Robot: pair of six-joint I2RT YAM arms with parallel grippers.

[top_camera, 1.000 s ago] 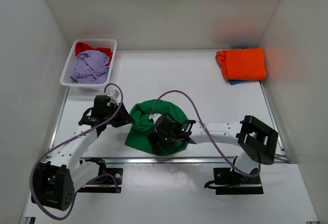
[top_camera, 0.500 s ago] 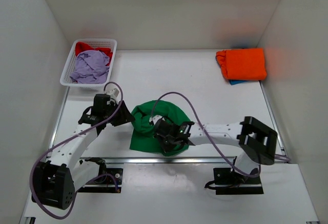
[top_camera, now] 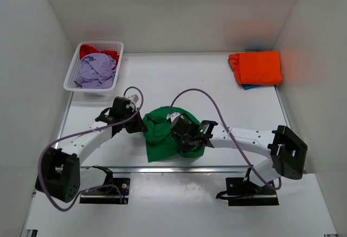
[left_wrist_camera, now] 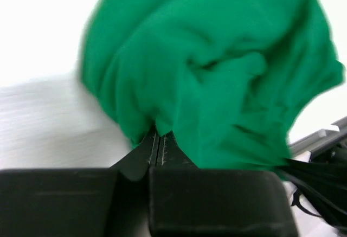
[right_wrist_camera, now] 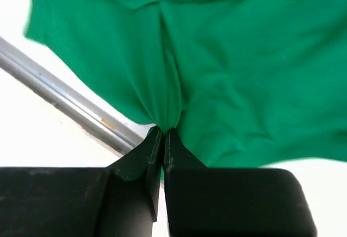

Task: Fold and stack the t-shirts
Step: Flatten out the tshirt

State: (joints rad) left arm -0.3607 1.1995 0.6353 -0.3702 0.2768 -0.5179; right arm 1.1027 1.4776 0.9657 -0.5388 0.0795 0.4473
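A bright green t-shirt (top_camera: 160, 134) lies bunched near the table's front edge, between both arms. My left gripper (top_camera: 142, 126) is at its left side, shut on a pinch of green cloth (left_wrist_camera: 217, 79). My right gripper (top_camera: 181, 133) sits over the shirt's middle, shut on a gathered fold of the same green t-shirt (right_wrist_camera: 217, 74). An orange t-shirt (top_camera: 256, 67) lies folded at the back right on top of a blue one (top_camera: 248, 87). A lavender t-shirt (top_camera: 96, 70) and a red t-shirt (top_camera: 89, 50) lie crumpled in the basket.
A white mesh basket (top_camera: 72, 76) stands at the back left. A metal rail (top_camera: 217, 167) runs along the table's front edge, also seen under the cloth as the rail (right_wrist_camera: 65, 98). White walls close in the table on three sides.
Both grippers have shut on the green t-shirt. Both arms have moved right and a little back, dragging the shirt into a tighter bunch.
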